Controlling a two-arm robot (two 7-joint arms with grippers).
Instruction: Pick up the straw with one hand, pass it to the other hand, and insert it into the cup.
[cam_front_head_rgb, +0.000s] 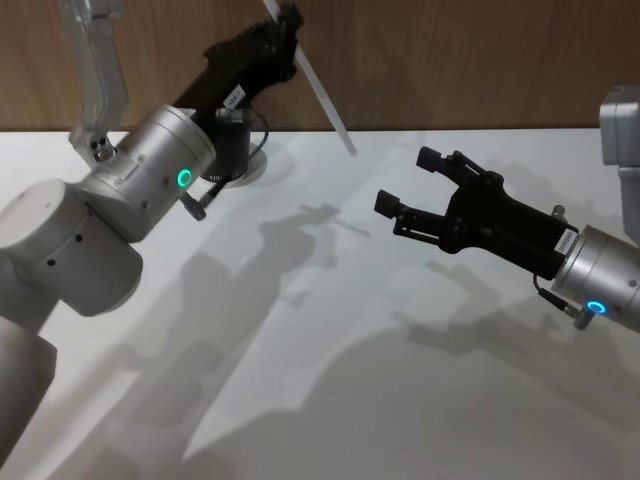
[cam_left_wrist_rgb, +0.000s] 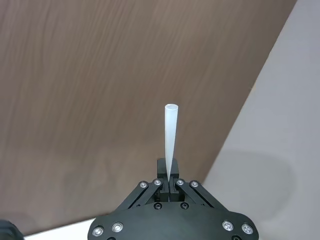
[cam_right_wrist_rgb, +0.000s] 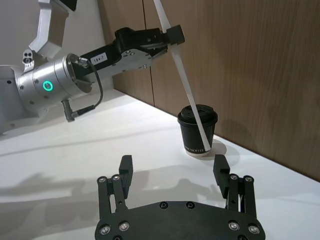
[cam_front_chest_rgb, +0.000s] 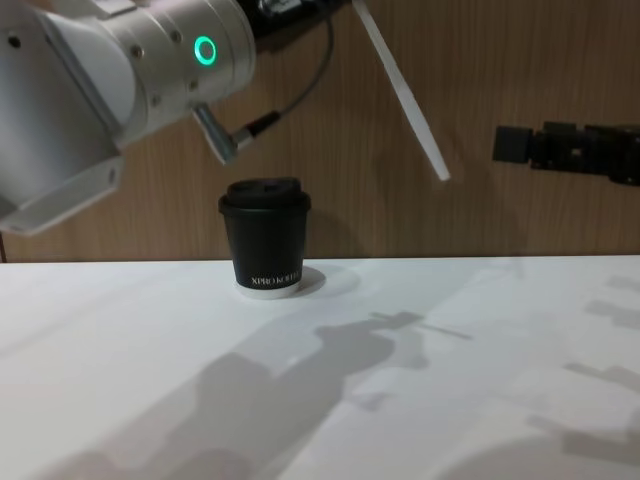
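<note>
Closest to the head cam was the left arm's fat silver housing with its green ring lit, reaching up and away toward the wood wall. At the end of it the left gripper sat high above the table, fingers pinched narrow on the straw, gripping it in its upper part. On the left wrist cam I could see the straw poking straight out from between the closed fingers. It was tilted, upper part at the gripper and lower end slanting down toward the robot's right, hanging free in the air. The cup stood upright on the table close to the wall, lid on, white lettering near the base. From the chest cam the straw's loose tip was higher than the lid and off to the right of the cup, well apart from it. The right wrist cam made them overlap, but that was just the angle. Over on the right, the right gripper hovered above the table with fingers spread wide, holding nothing, pointed toward the straw and near its lower end but clear of it.
</note>
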